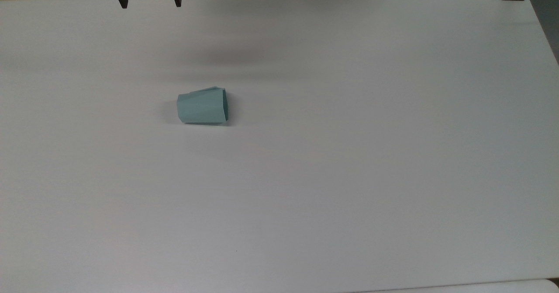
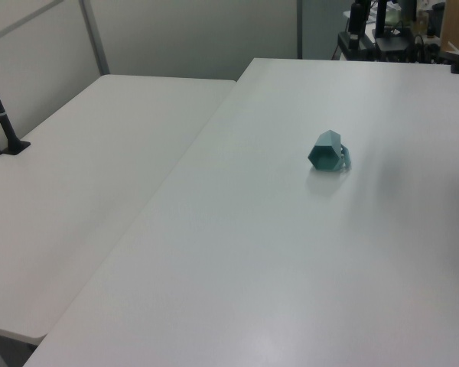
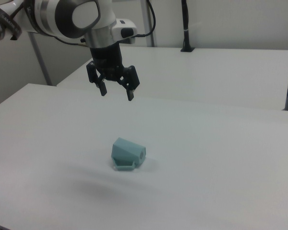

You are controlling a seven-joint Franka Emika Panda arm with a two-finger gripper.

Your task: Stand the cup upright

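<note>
Table (image 1: 349, 175): white, broad; it bears the cup on its side, in the top view left of centre.
Arm (image 3: 62, 19): I hold it high above the table; wrist pointing down.
Gripper (image 3: 116, 91): fingers spread wide, holding nothing; in the right view it hangs above and beyond the cup, well apart from it.
Cup (image 1: 202, 106): pale teal, faceted; mouth toward the top view's right, narrow base toward the top view's left; a small handle-like loop lies against the table in the right view.
Risk: I judge that the flat facets could slip or the cup roll if my fingers close off-centre; a pinch near the rim could tip it back over on release.
</note>
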